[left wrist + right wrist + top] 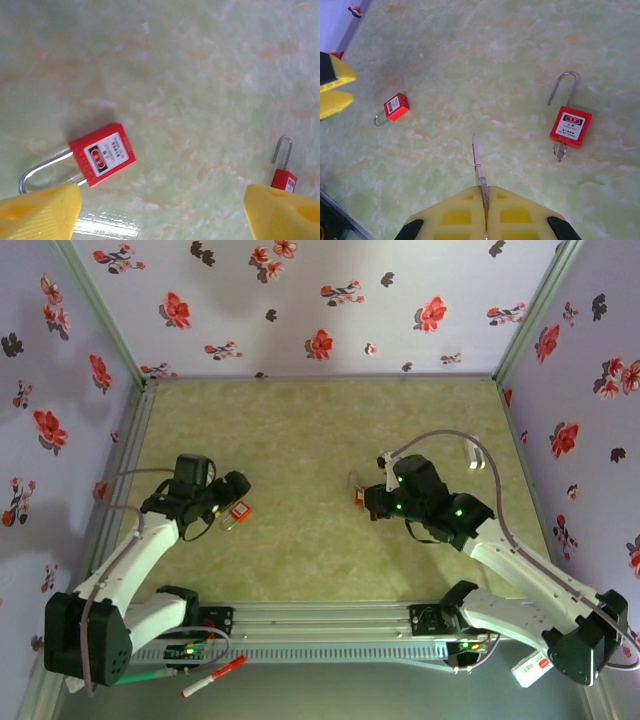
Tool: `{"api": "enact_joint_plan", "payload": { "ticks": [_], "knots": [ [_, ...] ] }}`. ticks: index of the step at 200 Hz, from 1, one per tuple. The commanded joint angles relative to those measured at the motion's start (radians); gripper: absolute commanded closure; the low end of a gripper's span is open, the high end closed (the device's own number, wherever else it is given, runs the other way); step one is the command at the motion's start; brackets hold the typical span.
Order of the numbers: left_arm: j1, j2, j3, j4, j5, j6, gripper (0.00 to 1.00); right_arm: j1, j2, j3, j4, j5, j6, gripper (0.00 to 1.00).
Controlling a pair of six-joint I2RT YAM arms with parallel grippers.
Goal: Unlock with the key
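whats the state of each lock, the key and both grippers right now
left gripper: open, holding nothing
right gripper: shut on key
key: blade sticking out past the fingertips
left padlock: shackle closed, lying flat
right padlock: shackle open, lying flat

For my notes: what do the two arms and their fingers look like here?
Both the left arm and right arm have white links with black joints and black wrist housings. A grey cable loops over the right arm, which carries small green lights. The left fingers and right fingers are yellow blocks; the right show square recesses and black outer corners.
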Motion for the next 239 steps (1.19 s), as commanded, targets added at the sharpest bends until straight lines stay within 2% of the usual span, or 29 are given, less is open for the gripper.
{"api": "enact_joint_plan", "payload": {
  "ticks": [1,28,38,52,75,96,158,239],
  "knots": [
    [-0.006,0.058,0.086,-0.152,0.020,0.375,0.14,-0.009,0.007,0.005,-0.014,0.020,-0.017,1.00],
    [-0.015,0.152,0.191,-0.299,0.013,0.667,0.15,-0.011,0.012,0.009,-0.011,0.019,-0.019,1.00],
    [-0.012,0.173,0.208,-0.301,-0.001,0.703,0.15,-0.011,0.012,0.008,-0.005,0.016,-0.019,1.00],
    [-0.029,0.190,0.216,-0.274,0.025,0.849,0.17,-0.011,0.013,0.007,0.001,0.014,-0.017,1.00],
    [-0.045,0.203,0.219,-0.240,0.029,0.988,0.17,-0.012,0.019,0.012,-0.008,0.011,-0.018,1.00],
    [-0.044,0.242,0.205,-0.256,-0.006,1.132,0.17,-0.014,0.017,0.013,-0.015,0.016,-0.021,1.00],
    [-0.042,0.405,0.148,-0.157,-0.028,1.178,0.18,-0.017,0.032,0.016,-0.007,0.005,-0.024,1.00],
    [-0.014,0.531,0.154,-0.156,-0.101,1.162,0.25,-0.028,-0.005,-0.015,-0.003,-0.001,-0.031,1.00]
  ]
}}
